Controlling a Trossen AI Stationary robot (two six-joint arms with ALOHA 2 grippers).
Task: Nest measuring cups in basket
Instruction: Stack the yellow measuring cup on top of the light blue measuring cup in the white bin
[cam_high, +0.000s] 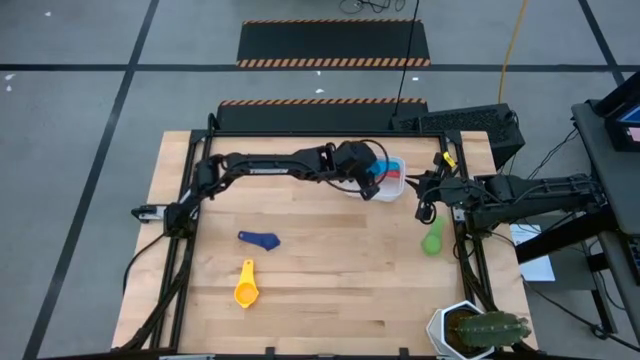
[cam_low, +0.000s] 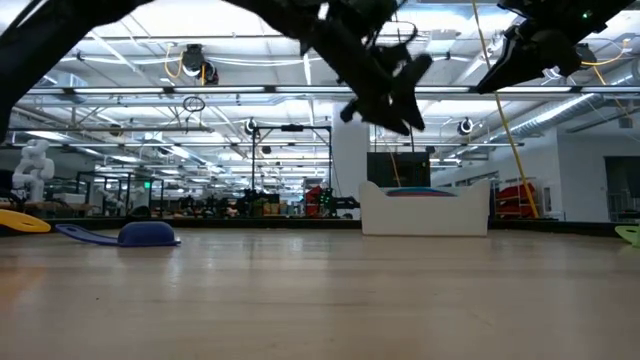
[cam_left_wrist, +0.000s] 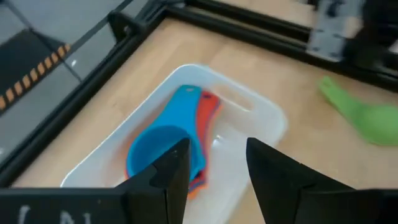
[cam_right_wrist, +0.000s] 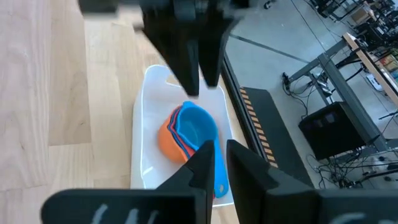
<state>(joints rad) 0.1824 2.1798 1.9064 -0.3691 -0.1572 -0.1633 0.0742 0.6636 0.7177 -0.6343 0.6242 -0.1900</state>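
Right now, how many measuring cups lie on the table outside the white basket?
3. The navy cup and the yellow cup lie left of centre; the green cup lies below the right pincer. Others are stacked in the basket; some there may be hidden.

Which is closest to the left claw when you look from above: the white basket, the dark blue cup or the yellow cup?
From the left claw:
1. White basket, right under it.
2. Dark blue cup, mid-table on the left.
3. Yellow cup, nearer the front edge.
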